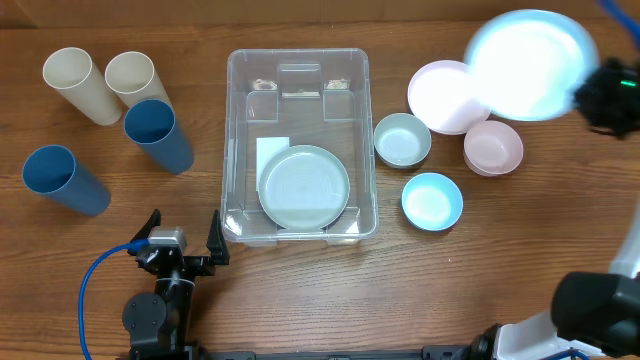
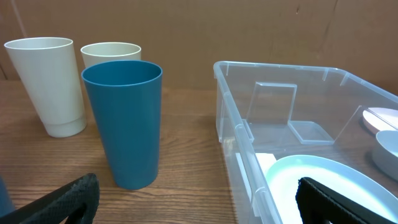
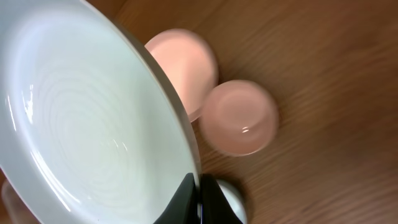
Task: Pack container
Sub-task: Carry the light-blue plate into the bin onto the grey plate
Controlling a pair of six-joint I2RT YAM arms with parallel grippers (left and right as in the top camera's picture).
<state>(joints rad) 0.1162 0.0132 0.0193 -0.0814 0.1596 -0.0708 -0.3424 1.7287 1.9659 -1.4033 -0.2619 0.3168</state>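
At the middle of the tabletop (image 1: 430, 300) stands the container (image 1: 300, 120), open side up, its long axis running from the robot's side to the far side and its short ends facing near and far. Inside, at the near end, a greenish plate (image 1: 304, 187) lies flat, partly covering a white label (image 1: 270, 150). Seen from overhead, the left gripper (image 1: 185, 216) sits low beside the container's near left corner with its fingers spread wide and nothing between them. Two cream cups (image 1: 80, 85) and two blue cups (image 1: 158, 135) are on the left; the left wrist view shows three of them upright, with one blue cup nearest and just beside the container's clear wall. The overhead view shows the right side: a pink plate (image 1: 440, 97), a pink bowl (image 1: 493, 147), a pale bowl (image 1: 402, 140) and a blue bowl (image 1: 432, 201). Above these, at the far right, the right gripper (image 1: 582, 95) is clamped on the rim of a pale plate (image 1: 525, 63), blurred from overhead. The right wrist view shows that grip clearly, the plate tilted above the pink plate and pink bowl
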